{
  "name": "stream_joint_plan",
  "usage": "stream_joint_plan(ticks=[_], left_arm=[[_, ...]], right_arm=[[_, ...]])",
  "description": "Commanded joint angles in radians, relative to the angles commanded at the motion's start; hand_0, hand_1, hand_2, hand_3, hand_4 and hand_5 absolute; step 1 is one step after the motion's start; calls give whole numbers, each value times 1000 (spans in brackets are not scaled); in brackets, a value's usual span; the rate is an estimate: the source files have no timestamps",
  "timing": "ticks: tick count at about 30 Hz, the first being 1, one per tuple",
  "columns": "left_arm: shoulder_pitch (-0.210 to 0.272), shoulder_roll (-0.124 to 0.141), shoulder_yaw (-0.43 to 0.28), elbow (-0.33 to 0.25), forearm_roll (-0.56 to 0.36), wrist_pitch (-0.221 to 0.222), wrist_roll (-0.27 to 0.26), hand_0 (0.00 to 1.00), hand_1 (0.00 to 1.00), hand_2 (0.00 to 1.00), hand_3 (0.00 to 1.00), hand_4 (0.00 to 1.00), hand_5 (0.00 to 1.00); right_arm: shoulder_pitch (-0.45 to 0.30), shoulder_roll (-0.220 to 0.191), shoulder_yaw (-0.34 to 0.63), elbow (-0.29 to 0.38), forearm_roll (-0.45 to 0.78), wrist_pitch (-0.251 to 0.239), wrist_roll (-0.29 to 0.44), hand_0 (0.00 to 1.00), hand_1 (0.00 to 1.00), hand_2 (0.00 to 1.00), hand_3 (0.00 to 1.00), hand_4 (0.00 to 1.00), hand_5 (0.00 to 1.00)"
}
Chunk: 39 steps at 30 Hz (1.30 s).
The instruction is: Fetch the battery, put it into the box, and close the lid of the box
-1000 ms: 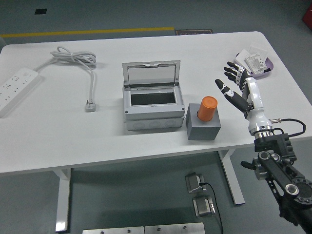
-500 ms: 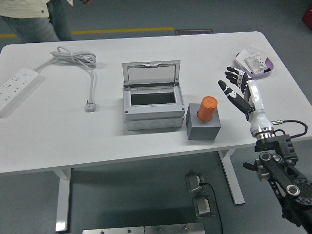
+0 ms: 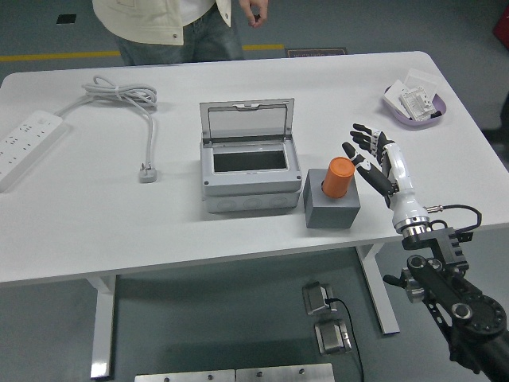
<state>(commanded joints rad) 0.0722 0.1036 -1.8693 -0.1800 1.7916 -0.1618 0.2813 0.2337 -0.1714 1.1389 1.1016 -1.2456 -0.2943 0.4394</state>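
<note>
An orange cylindrical battery stands upright in a dark grey block holder right of the box. The grey box sits mid-table with its clear lid raised and its dark inside showing nothing. My right hand hovers just right of the battery, fingers spread, holding nothing and a small gap away from it. The left arm is out of the picture.
A white power strip with a coiled cable and plug lies at the left. A purple dish with small packets sits at the far right. A person stands at the table's far side, one hand hanging near the edge.
My right hand has moved left and slightly down, closing in on the battery. A person has walked in along the far side from the left to the middle.
</note>
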Motion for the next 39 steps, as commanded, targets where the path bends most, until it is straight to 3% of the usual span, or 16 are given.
stream_joint_plan(ticks=[10,21,22,27,28,33,39], left_arm=[[-1,-2,1,0,1,0,2,632,673,696,729,692,501],[-4,-5,0,0,-2,-3,3,632,673,696,729,691,500],[-3,-5,1,0,-3,-3,4,632,672,696,729,691,500],[-3,-6,4,0,-7,-4,6,632,672,696,729,691,500],[-4,-6,3,0,-7,-5,6,630,673,696,729,692,500],[-4,-6,5,0,-8,-6,6,630,673,696,729,692,500],[-1,-13,9,0,-7,-7,10,627,673,696,729,693,499]], right_arm=[[45,24,-13,-77,-33,12,-17,834,787,756,813,998,658],[68,37,-23,-79,-167,34,-108,842,797,769,833,998,641],[69,37,-24,-77,-176,35,-114,852,815,801,880,943,427],[69,41,-32,-70,-201,36,-129,852,815,801,880,943,427],[68,43,-33,-70,-203,35,-129,856,826,806,879,902,349],[66,53,-40,-70,-205,30,-125,856,826,806,879,902,349],[59,70,-31,-82,-155,-16,-61,857,824,801,863,891,336]])
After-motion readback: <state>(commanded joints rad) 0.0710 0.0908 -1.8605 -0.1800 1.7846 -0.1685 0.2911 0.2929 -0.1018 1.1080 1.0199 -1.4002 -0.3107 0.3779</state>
